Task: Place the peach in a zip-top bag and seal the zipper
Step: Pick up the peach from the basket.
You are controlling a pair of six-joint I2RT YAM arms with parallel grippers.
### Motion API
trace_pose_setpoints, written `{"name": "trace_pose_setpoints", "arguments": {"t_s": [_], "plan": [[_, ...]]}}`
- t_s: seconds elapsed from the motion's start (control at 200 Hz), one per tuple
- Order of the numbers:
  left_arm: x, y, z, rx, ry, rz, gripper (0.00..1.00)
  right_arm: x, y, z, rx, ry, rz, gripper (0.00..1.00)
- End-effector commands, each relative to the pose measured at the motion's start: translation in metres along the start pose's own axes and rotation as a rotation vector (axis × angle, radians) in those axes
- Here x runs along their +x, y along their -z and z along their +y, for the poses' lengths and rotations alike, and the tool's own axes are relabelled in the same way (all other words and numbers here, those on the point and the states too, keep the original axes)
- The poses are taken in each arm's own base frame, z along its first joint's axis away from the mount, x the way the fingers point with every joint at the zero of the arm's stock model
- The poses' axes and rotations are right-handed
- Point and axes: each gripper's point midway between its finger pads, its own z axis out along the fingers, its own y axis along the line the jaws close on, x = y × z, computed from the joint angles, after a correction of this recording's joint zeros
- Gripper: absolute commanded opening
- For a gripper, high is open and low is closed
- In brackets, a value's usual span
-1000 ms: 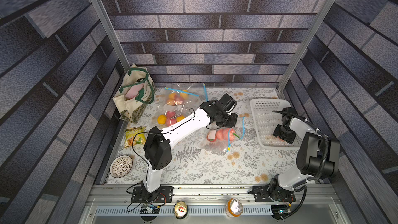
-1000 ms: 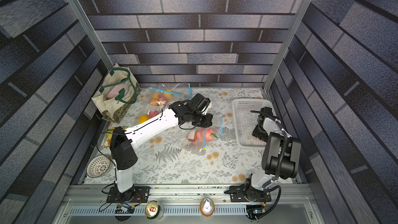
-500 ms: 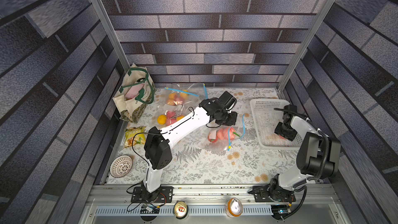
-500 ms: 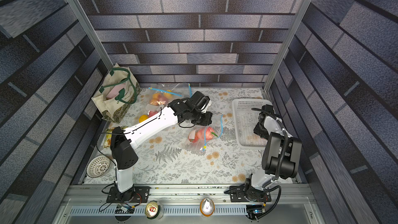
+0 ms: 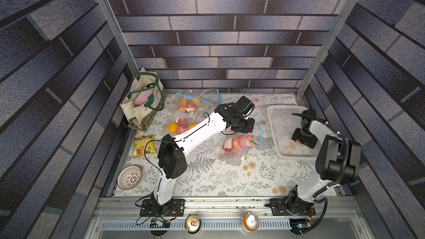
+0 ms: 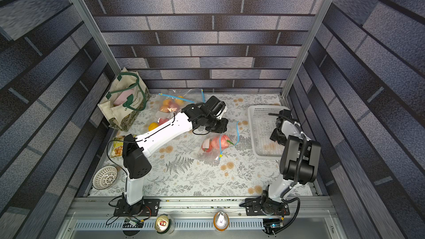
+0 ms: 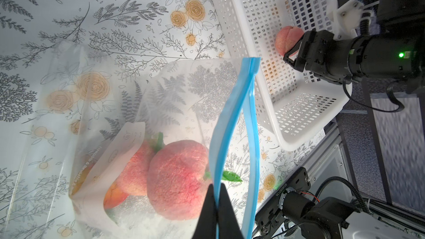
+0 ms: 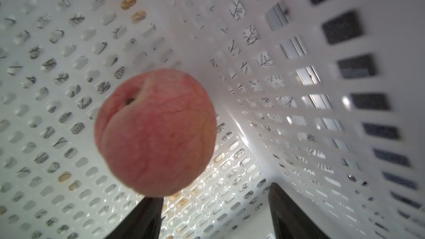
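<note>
A clear zip-top bag point(image 7: 174, 93) with a blue zipper point(image 7: 232, 116) lies mid-table, its mouth gaping, with peaches point(image 7: 177, 178) inside. My left gripper point(image 7: 215, 186) is shut on one strip of that zipper and holds it up; both top views show this bag point(image 5: 236, 148) point(image 6: 211, 148). A loose peach point(image 8: 156, 132) rests in the white basket point(image 8: 287, 42). My right gripper point(image 8: 213, 194) is open low in the basket, and the peach sits just ahead of one finger, not between the two. The left wrist view shows the same peach point(image 7: 286, 40) at the right gripper point(image 7: 293, 52).
The white basket point(image 5: 282, 120) stands at the right. Two other fruit-filled zip bags point(image 5: 190, 109) and a canvas tote point(image 5: 143, 102) sit at the back left. A snack packet point(image 5: 142, 144) and patterned bowl point(image 5: 129, 177) lie along the left edge. Cans point(image 5: 192, 223) stand on the front rail.
The right wrist has shifted slightly inside the basket and its jaws stand wider. The left arm keeps hold of the bag's zipper in about the same place.
</note>
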Motion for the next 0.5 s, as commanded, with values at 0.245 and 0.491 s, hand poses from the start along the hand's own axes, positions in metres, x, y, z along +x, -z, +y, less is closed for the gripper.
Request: {"name": "trace_pose_setpoints", "arguments": {"t_s": [0.245, 0.491], "plan": [[-0.003, -0.001, 0.007, -0.025, -0.014, 0.003, 0.0, -0.037, 0.01, 0.021, -0.11, -0.038, -0.113, 0.86], [-0.006, -0.006, 0.011, -0.033, -0.007, 0.015, 0.0, -0.055, 0.001, 0.024, -0.082, -0.019, -0.126, 0.87]]}}
